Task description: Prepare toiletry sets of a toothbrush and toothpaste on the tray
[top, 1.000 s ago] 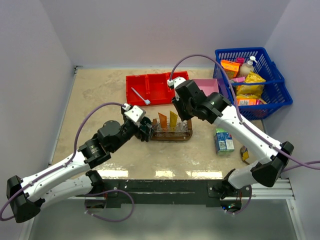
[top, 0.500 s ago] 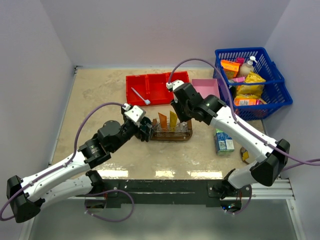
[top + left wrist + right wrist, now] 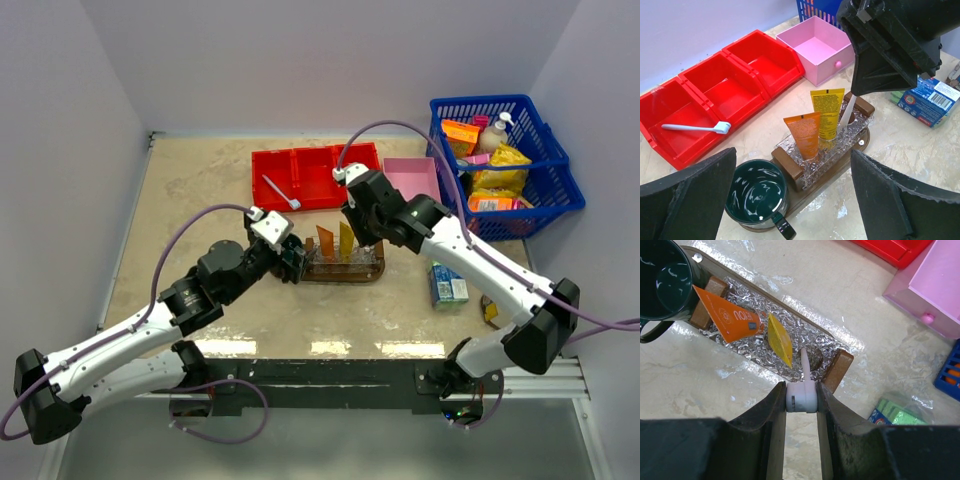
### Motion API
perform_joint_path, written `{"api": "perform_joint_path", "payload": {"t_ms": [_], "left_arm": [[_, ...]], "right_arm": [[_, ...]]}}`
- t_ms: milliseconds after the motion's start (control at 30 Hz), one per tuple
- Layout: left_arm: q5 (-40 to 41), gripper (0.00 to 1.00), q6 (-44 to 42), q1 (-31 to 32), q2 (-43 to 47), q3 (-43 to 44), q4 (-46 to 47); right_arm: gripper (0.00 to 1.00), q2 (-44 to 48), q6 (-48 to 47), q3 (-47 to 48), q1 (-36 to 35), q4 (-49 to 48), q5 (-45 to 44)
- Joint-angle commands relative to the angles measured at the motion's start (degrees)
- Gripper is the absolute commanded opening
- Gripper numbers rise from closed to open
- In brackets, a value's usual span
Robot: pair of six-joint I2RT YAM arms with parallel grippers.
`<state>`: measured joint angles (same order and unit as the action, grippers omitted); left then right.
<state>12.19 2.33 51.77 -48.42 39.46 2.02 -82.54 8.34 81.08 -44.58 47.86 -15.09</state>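
The tray is a dark brown oval board carrying a clear holder and a dark green mug. A deep orange toothpaste tube and a yellower one stand in the holder. My right gripper is shut on the head of a white toothbrush. Its handle points down into a hole at the holder's right end. My left gripper is open and empty just beside the tray's mug end. Another toothbrush lies in the red bin.
The red three-compartment bin and a pink box stand behind the tray. A blue basket of goods is at the back right. A green-blue packet lies right of the tray.
My right gripper has moved slightly down over the tray's right end with the toothbrush still in it. The left arm has barely moved.
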Motion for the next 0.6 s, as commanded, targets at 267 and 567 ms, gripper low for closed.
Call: {"api": "perform_joint_path", "payload": {"t_ms": [267,567], "left_arm": [[-0.41,1.0,-0.39,-0.09,-0.27,1.32,1.93],[-0.58,1.0,-0.39,-0.09,-0.27,1.41,1.93]], "right_arm": [[0.09,3.88,1.15,-3.29,0.28,-2.68,-0.73],[0.31,5.37,2.47,-4.0,0.28,-2.94,-0.55]]}}
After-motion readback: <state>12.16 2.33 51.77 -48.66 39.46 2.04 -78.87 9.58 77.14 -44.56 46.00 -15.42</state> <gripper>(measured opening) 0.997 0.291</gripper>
